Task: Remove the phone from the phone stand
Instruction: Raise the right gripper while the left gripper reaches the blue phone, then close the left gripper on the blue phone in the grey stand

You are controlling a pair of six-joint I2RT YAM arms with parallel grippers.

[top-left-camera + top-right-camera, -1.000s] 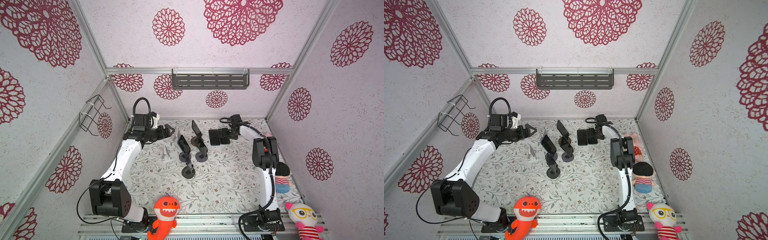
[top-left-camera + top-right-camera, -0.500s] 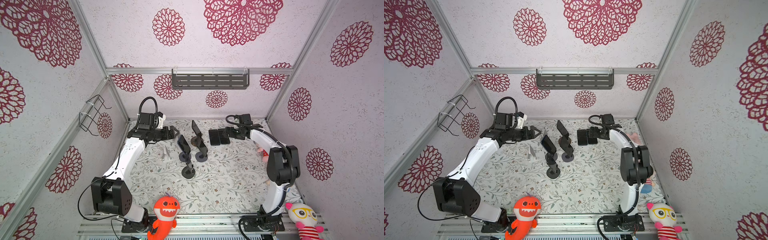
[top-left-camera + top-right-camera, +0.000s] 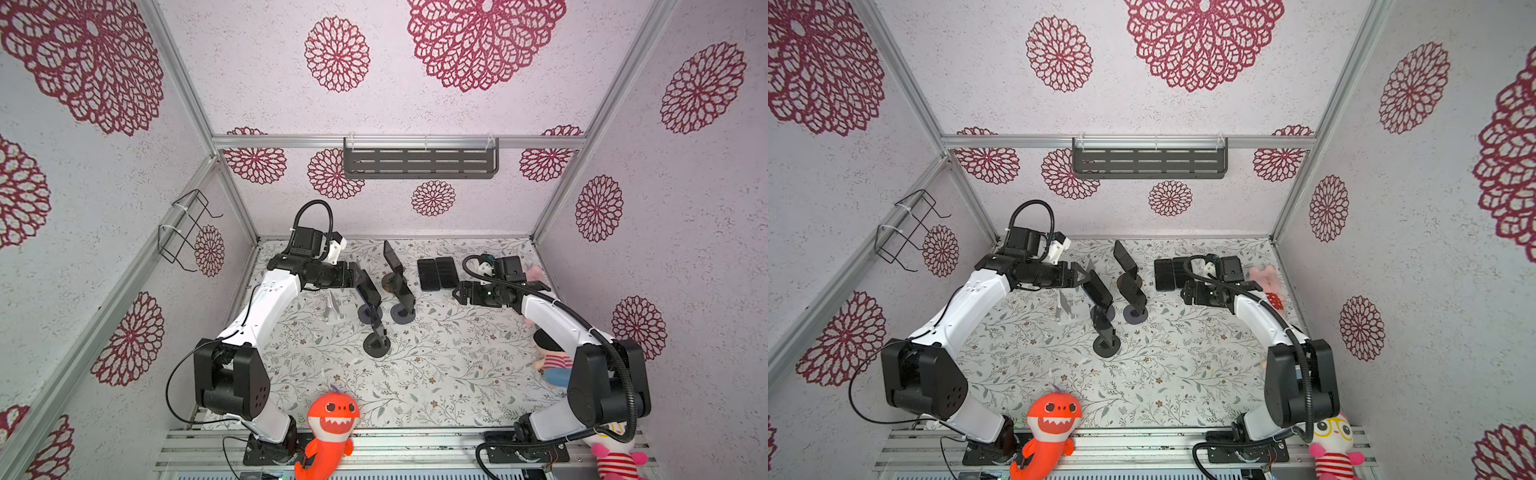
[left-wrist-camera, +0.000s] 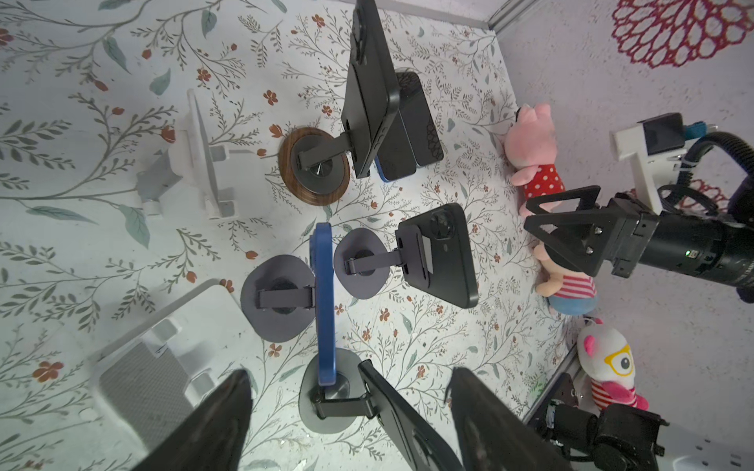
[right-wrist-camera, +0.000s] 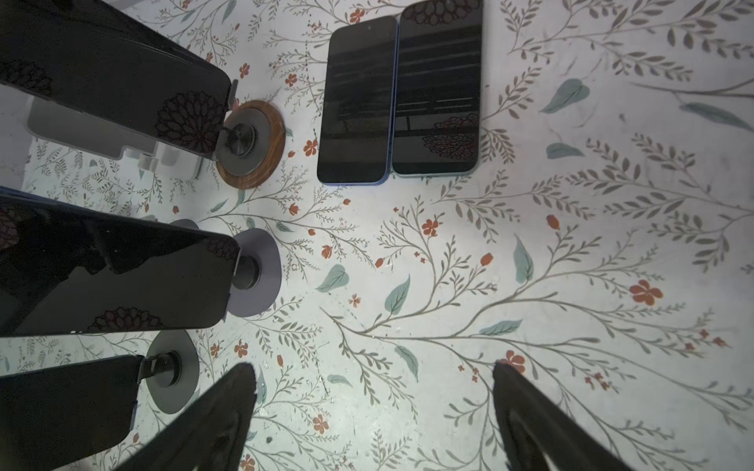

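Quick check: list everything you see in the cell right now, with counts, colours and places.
phones on stands: four, three dark, one blue, central cluster
round-base stands: four, one wood-rimmed, three grey, holding those phones
flat phones: two, dark screens, side by side right of the cluster
white stands: two, empty, left of the cluster
plush toys: four, one orange at front edge, three pinkish along right wall
shelf: one, dark grey, back wall
wire rack: one, black, left wall
table: one, floral print
left gripper: one, black, open, a stand phone just ahead of its fingers
right gripper: one, black, open above bare table near flat phones
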